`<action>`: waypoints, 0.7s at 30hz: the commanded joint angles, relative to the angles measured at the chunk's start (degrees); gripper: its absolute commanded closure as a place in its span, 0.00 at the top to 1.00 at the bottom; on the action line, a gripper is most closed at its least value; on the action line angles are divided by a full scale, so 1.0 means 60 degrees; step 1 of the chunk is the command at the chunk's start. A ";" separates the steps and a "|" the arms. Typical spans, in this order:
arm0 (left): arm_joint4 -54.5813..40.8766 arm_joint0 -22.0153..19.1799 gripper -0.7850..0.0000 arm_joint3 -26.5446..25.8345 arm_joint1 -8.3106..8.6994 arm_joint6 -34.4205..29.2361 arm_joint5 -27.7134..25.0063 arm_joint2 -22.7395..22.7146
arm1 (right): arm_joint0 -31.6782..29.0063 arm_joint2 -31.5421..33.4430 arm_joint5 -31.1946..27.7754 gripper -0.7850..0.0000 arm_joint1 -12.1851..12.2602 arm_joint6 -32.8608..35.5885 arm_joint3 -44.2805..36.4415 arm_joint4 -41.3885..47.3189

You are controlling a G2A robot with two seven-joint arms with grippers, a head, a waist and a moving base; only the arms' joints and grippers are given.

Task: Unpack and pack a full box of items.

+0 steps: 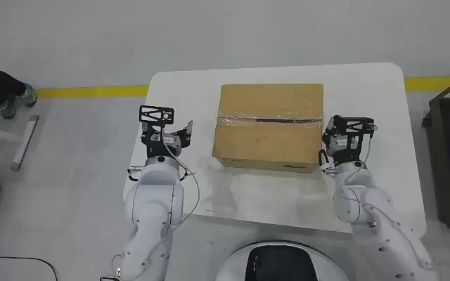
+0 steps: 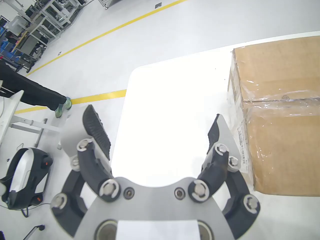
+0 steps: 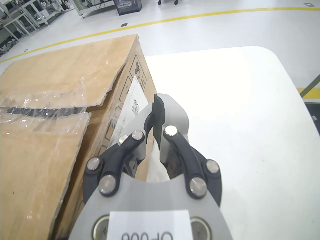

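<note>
Brown cardboard box point(image 1: 271, 126), flaps closed, crumpled clear tape point(image 1: 271, 120) along its 9-to-3 o'clock seam, sits mid-table point(image 1: 183, 91), toward 12 o'clock.

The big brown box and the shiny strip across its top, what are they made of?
The big brown box looks like matte cardboard: dull brown faces and a ragged torn flap edge. The shiny strip across its top seam looks like clear plastic packing tape: glossy, wrinkled, with the cardboard showing through.
</note>
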 commanded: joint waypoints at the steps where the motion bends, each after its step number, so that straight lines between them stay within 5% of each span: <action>1: -0.0001 0.0000 1.00 0.0000 0.0000 -0.0001 0.0000 0.0000 | -0.0069 0.0037 -0.0066 0.00 -0.0012 0.0028 -0.0101 0.0159; 12: -0.0240 -0.0002 1.00 0.0092 -0.0022 0.0661 -0.0400 0.0154 | -0.0503 0.0049 -0.0984 0.00 -0.0030 0.0274 -0.0732 0.0606; 21: -0.1485 -0.1455 1.00 0.0922 -0.0284 0.1559 -0.1527 0.1735 | -0.0838 0.0586 -0.0922 0.00 -0.0004 0.0411 -0.1153 0.0595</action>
